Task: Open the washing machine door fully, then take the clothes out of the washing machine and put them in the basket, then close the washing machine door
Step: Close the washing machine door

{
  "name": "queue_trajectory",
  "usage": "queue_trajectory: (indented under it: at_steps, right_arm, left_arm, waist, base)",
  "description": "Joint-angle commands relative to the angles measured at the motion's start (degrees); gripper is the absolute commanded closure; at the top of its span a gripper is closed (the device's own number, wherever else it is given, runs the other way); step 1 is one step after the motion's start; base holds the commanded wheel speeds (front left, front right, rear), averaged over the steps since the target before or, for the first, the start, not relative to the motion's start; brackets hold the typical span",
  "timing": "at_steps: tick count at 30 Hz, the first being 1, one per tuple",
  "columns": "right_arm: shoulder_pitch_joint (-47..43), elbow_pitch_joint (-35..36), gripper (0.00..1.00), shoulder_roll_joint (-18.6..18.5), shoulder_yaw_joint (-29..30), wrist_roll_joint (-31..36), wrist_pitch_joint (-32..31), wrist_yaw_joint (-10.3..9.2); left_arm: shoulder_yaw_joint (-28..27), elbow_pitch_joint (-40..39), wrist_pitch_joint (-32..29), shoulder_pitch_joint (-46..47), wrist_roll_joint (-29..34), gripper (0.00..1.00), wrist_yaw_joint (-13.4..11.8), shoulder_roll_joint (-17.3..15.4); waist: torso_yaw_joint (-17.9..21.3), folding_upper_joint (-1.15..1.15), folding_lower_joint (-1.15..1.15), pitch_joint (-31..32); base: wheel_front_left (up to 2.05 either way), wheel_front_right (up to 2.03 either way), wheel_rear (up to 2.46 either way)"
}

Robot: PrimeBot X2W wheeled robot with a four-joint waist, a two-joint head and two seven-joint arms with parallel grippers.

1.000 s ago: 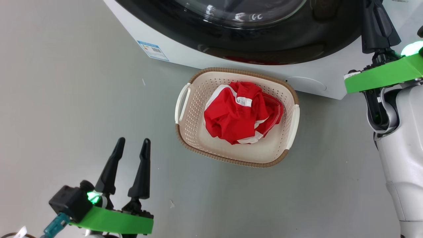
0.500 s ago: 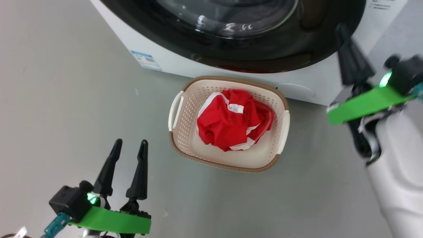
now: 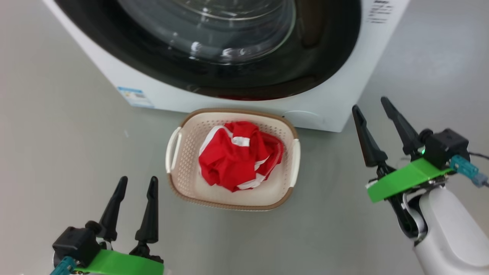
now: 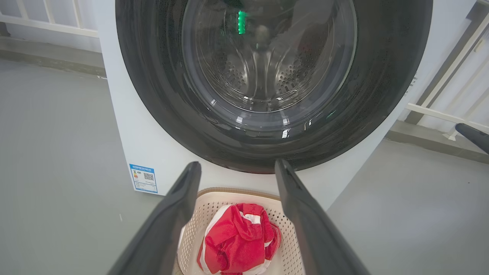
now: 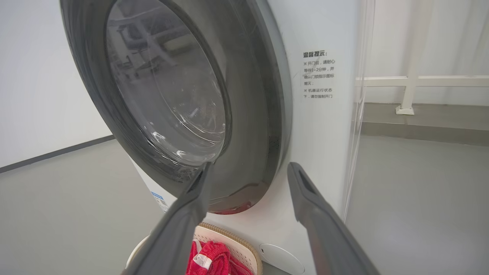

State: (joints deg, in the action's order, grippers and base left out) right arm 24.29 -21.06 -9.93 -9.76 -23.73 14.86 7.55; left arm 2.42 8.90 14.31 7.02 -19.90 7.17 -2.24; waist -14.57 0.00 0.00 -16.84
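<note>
Since the earlier frame the right end effector (image 3: 369,104) has been drawn back from the right edge of the large round washing machine door with its glossy black rim and bulging glass window (image 3: 214,49). Its two dark fingers, closed then, are now spread wide with nothing between them.

The door is judged shut against the big white front-loading washing machine (image 3: 332,110). Whether it is latched cannot be told, and an unlatched door could swing open again. A garment left in the drum would be shut in, though none is made out through the glass.

The bright red clothes with white bands (image 3: 237,160) are bundled inside the small cream perforated basket with a brown woven-look rim (image 3: 183,152), which is set on the grey floor (image 3: 57,133) just before the machine. The left end effector (image 3: 138,179) is held open and empty, well apart from the basket.

Counted: one machine, one door, one basket, one red bundle whose garments cannot be told apart, two end effectors.
</note>
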Motion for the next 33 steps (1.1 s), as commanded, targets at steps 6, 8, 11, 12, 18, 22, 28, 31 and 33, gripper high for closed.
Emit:
queue_trajectory:
  at_steps: [6,8,11,12,18,22,28,31,33]
  right_arm:
    - [-5.5,2.22,0.0,0.69,0.83,-0.41,0.14,-0.06]
    - [-7.2,2.51,0.0,0.78,1.49,-0.39,0.14,-0.06]
    - [-9.81,2.95,0.0,1.01,2.51,-0.37,0.14,-0.06]
    - [-10.61,3.09,0.0,1.1,2.8,-0.32,0.14,-0.06]
    - [-14.3,3.81,0.0,1.64,4.42,-0.16,0.14,-0.06]
    - [-15.26,4.08,0.0,1.89,5.24,-0.07,0.14,-0.06]
    - [-16.65,4.42,0.0,2.32,5.9,0.0,0.14,-0.06]
    - [-17.51,4.49,0.0,2.6,6.34,0.02,0.14,-0.06]
    - [-18.14,4.6,0.0,2.78,6.58,0.03,0.14,-0.06]
  left_arm:
    - [-3.38,-1.0,0.69,-1.15,2.41,0.0,0.32,-0.64]
    - [-3.74,-0.96,0.69,-1.56,2.9,0.0,0.32,-0.64]
    - [-4.37,-0.89,0.69,-2.29,3.62,0.0,0.32,-0.64]
    - [-4.61,-0.91,0.69,-2.56,3.82,0.0,0.32,-0.64]
    - [-5.7,-1.02,0.69,-4.67,4.52,0.0,0.32,-1.1]
    - [-6.43,-0.81,0.69,-5.37,4.83,0.0,0.32,-1.42]
    - [-7.54,-0.61,0.69,-6.23,5.25,0.0,0.32,-1.56]
    - [-7.96,-0.49,0.69,-6.95,5.27,0.0,0.32,-1.59]
    - [-8.18,-0.46,0.69,-7.47,5.26,0.0,0.32,-1.69]
  waist:
    - [4.84,0.0,0.0,3.65]
    - [5.68,0.0,0.0,4.31]
    - [7.04,0.0,0.0,5.3]
    - [7.53,0.0,0.0,5.61]
    - [11.23,0.0,0.0,7.2]
    - [13.12,0.0,0.0,7.91]
    - [15.47,0.0,0.0,9.38]
    - [16.42,0.0,0.0,10.17]
    - [16.92,0.0,0.0,10.62]
  base:
    - [0.0,0.0,0.0]
    - [0.0,0.0,0.0]
    - [0.0,0.0,0.0]
    - [0.0,0.0,0.0]
    - [0.0,0.0,0.0]
    - [0.0,0.0,0.0]
    - [0.0,0.0,0.0]
    - [0.0,0.0,0.0]
    - [0.0,0.0,0.0]
